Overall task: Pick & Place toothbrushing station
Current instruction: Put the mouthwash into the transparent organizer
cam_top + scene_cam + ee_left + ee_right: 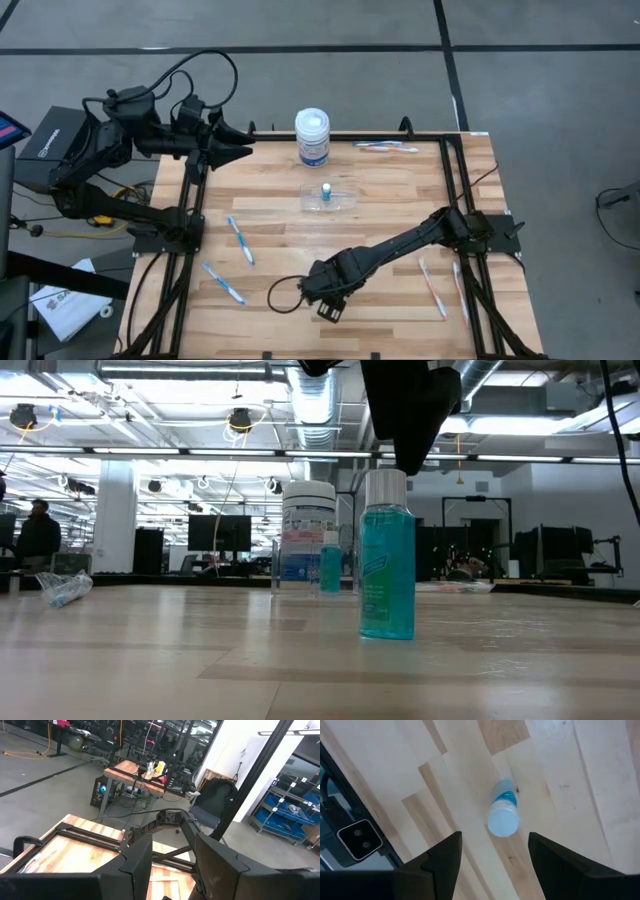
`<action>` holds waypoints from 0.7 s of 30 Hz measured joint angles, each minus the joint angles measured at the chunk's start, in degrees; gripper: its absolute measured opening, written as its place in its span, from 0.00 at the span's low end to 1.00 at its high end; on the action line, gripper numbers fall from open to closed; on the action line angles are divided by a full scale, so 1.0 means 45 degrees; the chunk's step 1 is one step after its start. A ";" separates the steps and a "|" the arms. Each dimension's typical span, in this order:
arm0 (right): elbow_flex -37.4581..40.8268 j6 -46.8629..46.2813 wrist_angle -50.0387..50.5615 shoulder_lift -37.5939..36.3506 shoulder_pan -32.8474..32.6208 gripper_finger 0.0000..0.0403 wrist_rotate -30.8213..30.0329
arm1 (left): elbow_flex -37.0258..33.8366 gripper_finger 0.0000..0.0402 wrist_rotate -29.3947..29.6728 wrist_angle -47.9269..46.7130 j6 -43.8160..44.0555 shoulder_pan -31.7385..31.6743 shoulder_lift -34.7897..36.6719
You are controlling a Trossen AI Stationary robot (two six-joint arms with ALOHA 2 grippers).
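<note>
The see-through plastic holder point(330, 196) of the toothbrushing station lies at the table's middle, with a small blue bottle point(326, 190) standing in it. Thin blue-and-white and pink-and-white toothbrushes lie flat on the wood, at left point(240, 240), point(222, 282), at the far edge point(385, 147) and at right point(432, 285). A teal bottle with a white cap point(387, 560) point(503, 815) stands upright on its base near the front edge. My right gripper point(495, 840) point(410, 455) hangs open just above it, pointing down, with a finger on either side of the cap. My left gripper point(245, 152) point(172, 847) waits open, held high beyond the far left corner.
A larger white jar with a blue label point(312, 137) point(305, 530) stands at the far edge behind the holder. Black frame rails point(190, 230) run along the table's left and right sides. Bare wood lies between the holder and the teal bottle.
</note>
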State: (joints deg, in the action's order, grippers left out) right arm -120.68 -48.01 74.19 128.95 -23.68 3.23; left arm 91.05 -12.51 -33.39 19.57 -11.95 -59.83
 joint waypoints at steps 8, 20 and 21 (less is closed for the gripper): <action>0.0000 0.0000 -0.0237 0.0033 0.0024 0.54 0.0001 | 0.0000 0.36 0.0000 0.0000 0.0000 -0.0001 0.0000; 0.0000 0.0097 -0.0489 0.0194 0.0127 0.54 0.0009 | 0.0000 0.36 -0.0010 -0.0005 0.0000 0.0000 0.0000; 0.0000 0.0099 -0.0489 0.0194 0.0148 0.54 0.0005 | 0.0000 0.36 -0.0015 -0.0005 0.0000 -0.0004 0.0000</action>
State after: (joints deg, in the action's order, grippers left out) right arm -120.68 -47.56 71.99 129.82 -23.02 3.25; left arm 91.05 -12.58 -33.41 19.57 -11.97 -59.83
